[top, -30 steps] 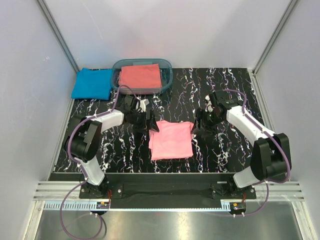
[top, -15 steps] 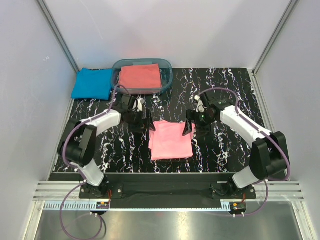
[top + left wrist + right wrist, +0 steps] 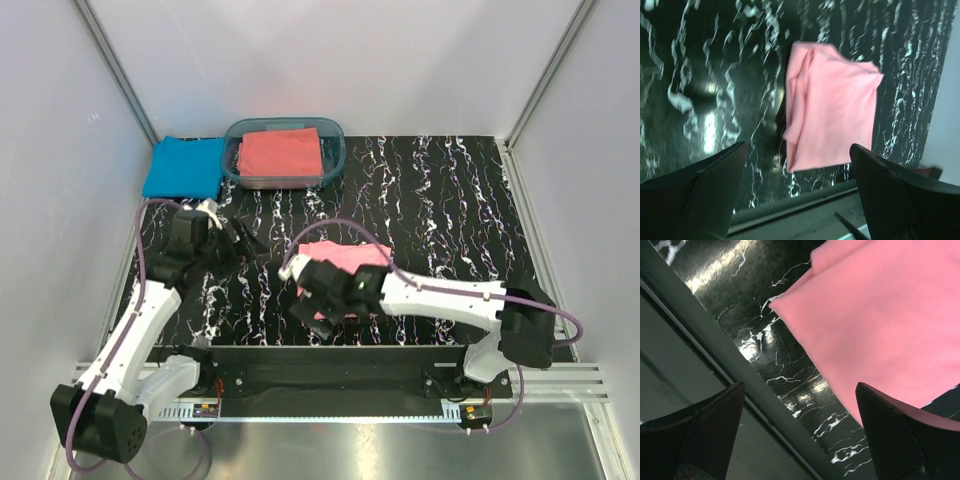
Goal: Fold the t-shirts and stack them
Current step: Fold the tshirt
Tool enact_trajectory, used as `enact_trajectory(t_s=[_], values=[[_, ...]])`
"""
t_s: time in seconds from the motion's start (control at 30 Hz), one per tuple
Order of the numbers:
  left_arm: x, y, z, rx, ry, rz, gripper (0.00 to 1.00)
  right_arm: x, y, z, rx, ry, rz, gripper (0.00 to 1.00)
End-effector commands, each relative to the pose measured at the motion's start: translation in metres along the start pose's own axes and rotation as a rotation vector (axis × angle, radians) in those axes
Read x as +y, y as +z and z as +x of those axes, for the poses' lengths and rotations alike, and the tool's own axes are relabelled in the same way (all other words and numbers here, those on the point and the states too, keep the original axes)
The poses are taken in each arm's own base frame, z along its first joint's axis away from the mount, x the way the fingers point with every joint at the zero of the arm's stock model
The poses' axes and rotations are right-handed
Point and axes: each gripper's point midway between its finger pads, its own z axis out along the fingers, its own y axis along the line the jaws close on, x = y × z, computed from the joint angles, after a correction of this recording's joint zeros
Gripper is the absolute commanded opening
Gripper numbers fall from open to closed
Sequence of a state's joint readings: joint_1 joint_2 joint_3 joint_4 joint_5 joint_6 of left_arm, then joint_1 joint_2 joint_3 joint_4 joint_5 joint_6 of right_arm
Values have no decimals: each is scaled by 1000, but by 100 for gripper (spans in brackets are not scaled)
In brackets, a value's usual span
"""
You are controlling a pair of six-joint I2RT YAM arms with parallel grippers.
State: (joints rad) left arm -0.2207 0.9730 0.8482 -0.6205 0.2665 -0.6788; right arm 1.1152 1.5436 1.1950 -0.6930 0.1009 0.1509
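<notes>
R gripper (image 3: pixel 800 385) is hanging spread wide above near edge of folded pink t-shirt (image 3: pixel 832 110), L gripper (image 3: pixel 243 243) is hovering also spread & empty, well left of it

Bright even overhead light, glare on glossy table (image 3: pixel 710 127), left wrist view blurred

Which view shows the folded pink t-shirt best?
The left wrist view: almost the whole pink t-shirt lies in sight, flat on the table. In the top external view the right arm covers its near part; the right wrist view shows only part of it, close up.
</notes>
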Motion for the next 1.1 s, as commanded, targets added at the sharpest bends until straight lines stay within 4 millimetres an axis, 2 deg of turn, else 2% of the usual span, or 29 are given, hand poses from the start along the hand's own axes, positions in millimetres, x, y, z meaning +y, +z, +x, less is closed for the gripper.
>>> enact_trajectory(t_s=[0.0, 0.03, 0.07, 0.1, 0.17, 0.23, 0.33, 0.43, 0.63, 0.67, 0.8, 0.87, 0.93, 0.97, 1.0, 1.07], values=[[26, -5, 27, 38, -170, -92, 89, -10, 13, -9, -109, -298, 260, 100], [29, -11, 31, 28, -186, -101, 88, -18, 17, -4, -103, -328, 323, 100], [34, -14, 34, 22, -201, -121, 88, -17, 24, -1, -96, -373, 341, 100], [41, -17, 33, -7, -235, -160, 88, -9, 28, -5, -124, -403, 347, 100], [56, -29, 43, -15, -287, -238, 88, -6, 39, 1, -110, -486, 402, 100], [70, -38, 50, -23, -330, -316, 88, 10, 47, 1, -130, -543, 420, 100], [81, -49, 57, -28, -350, -372, 89, 22, 64, 7, -131, -612, 468, 99], [83, -57, 61, -28, -359, -383, 89, 22, 84, 14, -95, -644, 523, 96], [90, -72, 60, -64, -342, -429, 91, 23, 104, 25, -84, -661, 514, 91], [90, -72, 60, -62, -339, -429, 91, 23, 105, 26, -83, -662, 517, 83], [86, -71, 58, -50, -325, -419, 93, 16, 110, 38, -56, -650, 518, 69], [85, -68, 57, -32, -324, -422, 94, 17, 108, 37, -66, -640, 502, 66], [81, -63, 56, -15, -318, -405, 95, 14, 109, 34, -73, -630, 496, 57], [82, -60, 55, -8, -316, -413, 95, 12, 108, 31, -75, -636, 497, 50], [76, -56, 55, 14, -309, -381, 96, 10, 107, 28, -76, -632, 498, 37], [70, -47, 57, 66, -288, -345, 97, 4, 99, 17, -91, -608, 483, 28]])
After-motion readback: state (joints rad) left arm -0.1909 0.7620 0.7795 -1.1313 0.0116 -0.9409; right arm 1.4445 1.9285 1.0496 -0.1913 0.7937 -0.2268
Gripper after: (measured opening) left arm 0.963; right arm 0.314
